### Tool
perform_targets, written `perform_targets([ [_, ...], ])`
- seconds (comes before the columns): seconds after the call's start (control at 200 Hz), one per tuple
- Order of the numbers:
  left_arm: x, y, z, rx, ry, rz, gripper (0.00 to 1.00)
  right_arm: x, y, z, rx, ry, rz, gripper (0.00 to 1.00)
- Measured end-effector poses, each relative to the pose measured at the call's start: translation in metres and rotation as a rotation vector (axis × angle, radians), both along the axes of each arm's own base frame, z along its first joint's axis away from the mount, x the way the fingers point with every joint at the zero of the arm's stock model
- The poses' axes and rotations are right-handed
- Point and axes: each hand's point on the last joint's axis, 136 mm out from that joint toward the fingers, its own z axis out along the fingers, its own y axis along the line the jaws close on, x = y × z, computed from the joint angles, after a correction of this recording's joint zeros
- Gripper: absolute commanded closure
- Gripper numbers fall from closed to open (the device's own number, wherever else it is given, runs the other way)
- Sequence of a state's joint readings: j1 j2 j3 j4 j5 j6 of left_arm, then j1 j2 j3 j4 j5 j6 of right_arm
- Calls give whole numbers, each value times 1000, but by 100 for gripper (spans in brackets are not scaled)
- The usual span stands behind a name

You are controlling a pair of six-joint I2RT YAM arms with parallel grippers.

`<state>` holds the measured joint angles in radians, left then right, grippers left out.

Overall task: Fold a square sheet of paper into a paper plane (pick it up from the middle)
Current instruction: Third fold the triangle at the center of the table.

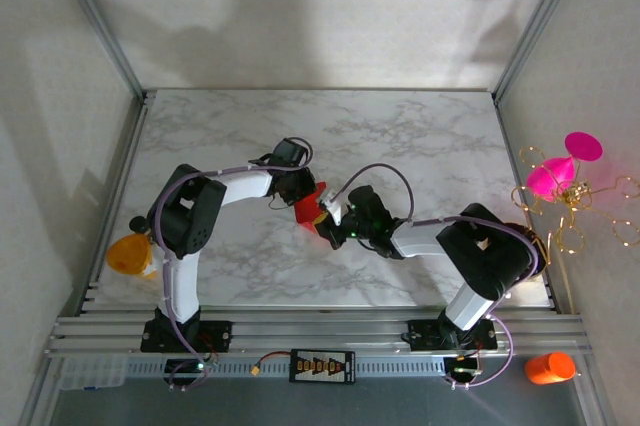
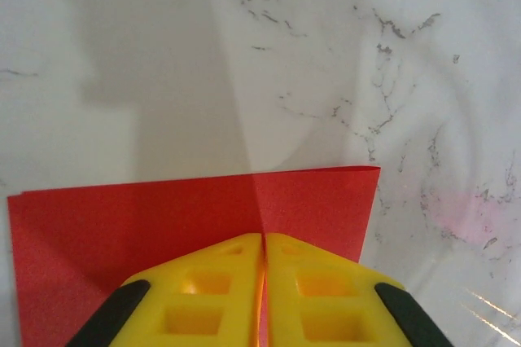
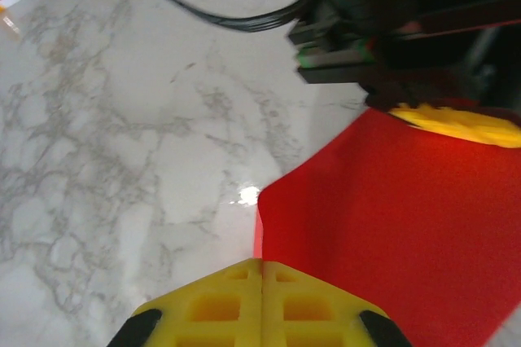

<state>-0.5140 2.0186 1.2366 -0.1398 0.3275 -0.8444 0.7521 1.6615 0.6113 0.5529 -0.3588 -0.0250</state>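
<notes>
Yellow-fingered, the left tool (image 2: 264, 237) has its jaws pressed together on the near edge of the square sheet of paper (image 2: 163, 217). Only a thin red glow shows in the seam between them. The edge of a shadow runs up the sheet from that pinch to its far edge. From above, the sheet lies between the two arms on the middle of the desk (image 1: 420, 146), with only the right tool's part lifted off the marble. The left tool sits at its upper left side.

On the other side, the right tool (image 3: 261, 262) is closed as well. A corner of the sheet runs down into its tips, so it seems to be gripping the paper there.

Paper this thin should be almost weightless and floppy. It will likely sag, curl or tear if the two pinches pull apart, and a stray squeeze will leave a crease. The safest hold is probably close to an edge, with the sheet kept lightly taut.
</notes>
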Motion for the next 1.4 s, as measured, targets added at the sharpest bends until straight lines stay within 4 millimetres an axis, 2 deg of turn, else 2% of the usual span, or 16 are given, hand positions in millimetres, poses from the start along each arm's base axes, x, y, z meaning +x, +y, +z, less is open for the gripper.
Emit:
perform_targets([
  [0.145,0,0,0,4,-4,-9,91,16,-4,-2,-10,21,-63,100],
  [0.27,0,0,0,4,-5,-10,91,22,-6,-7,-26,37,-92,100],
  [0.491,0,0,0,3,-5,-10,91,25,-6,-17,-54,81,-115,100],
  [0.936,0,-1,0,3,-5,-11,91,26,-18,-36,-113,161,-186,100],
  [1.397,0,-1,0,3,-6,-11,92,32,-21,-36,-134,159,-211,100],
])
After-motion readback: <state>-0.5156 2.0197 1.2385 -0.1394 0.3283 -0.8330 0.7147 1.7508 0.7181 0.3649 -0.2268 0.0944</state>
